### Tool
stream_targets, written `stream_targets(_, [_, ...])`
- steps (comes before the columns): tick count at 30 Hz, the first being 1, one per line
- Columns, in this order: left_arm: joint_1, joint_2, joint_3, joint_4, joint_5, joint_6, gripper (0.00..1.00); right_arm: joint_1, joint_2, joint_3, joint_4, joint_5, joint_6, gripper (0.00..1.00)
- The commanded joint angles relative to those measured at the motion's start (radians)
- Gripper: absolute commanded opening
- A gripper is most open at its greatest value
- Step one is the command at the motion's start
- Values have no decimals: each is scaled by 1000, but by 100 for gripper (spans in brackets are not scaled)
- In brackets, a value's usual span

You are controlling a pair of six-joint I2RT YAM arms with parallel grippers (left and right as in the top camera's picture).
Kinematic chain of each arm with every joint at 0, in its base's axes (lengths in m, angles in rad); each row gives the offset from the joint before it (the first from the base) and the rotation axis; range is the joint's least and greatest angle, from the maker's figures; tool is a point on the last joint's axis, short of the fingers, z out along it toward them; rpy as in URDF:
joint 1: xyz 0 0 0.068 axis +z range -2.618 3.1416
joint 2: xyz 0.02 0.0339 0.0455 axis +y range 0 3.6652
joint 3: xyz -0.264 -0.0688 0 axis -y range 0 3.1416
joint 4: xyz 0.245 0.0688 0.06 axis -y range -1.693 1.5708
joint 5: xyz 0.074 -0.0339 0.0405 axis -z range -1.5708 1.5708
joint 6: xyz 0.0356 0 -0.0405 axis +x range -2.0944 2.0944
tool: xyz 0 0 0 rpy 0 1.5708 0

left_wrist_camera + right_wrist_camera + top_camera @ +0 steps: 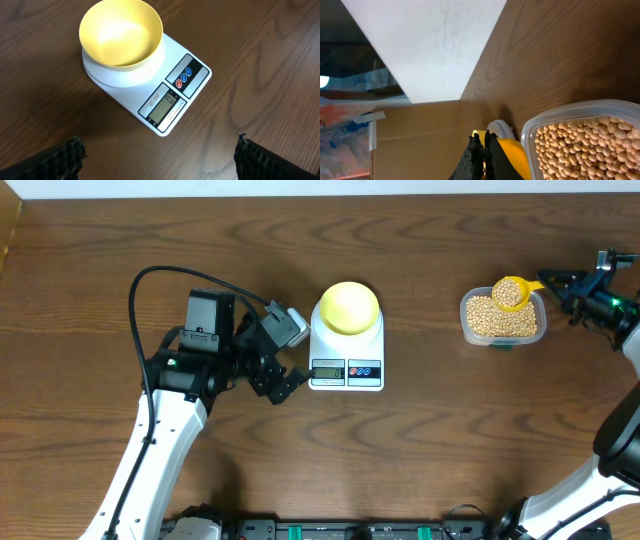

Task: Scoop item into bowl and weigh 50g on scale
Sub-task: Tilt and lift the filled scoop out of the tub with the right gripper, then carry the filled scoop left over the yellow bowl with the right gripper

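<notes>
R claw (552, 282) is pinched fully shut on the thin handle of the yellow scoop (511, 292), at the far R edge of the table (420, 460). Wrist view shows both black fingers (475, 155) pressed together w/ yellow plastic right beside them.

Scoop is heaped w/ beans (497, 322). Its cup sits over the far side of the clear tub (466, 320), which holds the rest of the beans. Can't tell if the cup is lifted clear of the pile or resting on it.

Bowl (348, 306) is pale yellow and empty. It sits on the round platform of the scale (346, 372), well apart from the tub, to its L. Display reads 0.

L claw (284, 382) hangs wide open w/ nothing in it, well above the scale's front L corner, not touching it as far as I can see.

Risks, my judgement:
- Scoop is brim-full, so any tilt or jerk on the long carry to the bowl would send beans rolling off across the table.
- Grip is on a narrow handle only, so it could swivel btw the fingers & dump early.
- A whole scoop tipped at once may overshoot 50g, so the pour needs to be slow.
- L claw is well above the scale, but if it comes down a nudge would shift the bowl or skew the reading.
</notes>
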Motion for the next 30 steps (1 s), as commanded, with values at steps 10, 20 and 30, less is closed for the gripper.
stream_targets(10, [4, 6, -8, -4, 16, 14, 98, 55, 18, -7, 30, -56, 55, 1])
stream_targets(20, [4, 6, -8, -4, 16, 14, 98, 154, 18, -7, 98, -58, 97, 1])
stream_targets(30, [4, 6, -8, -4, 16, 14, 98, 271, 18, -7, 191, -37, 184, 1])
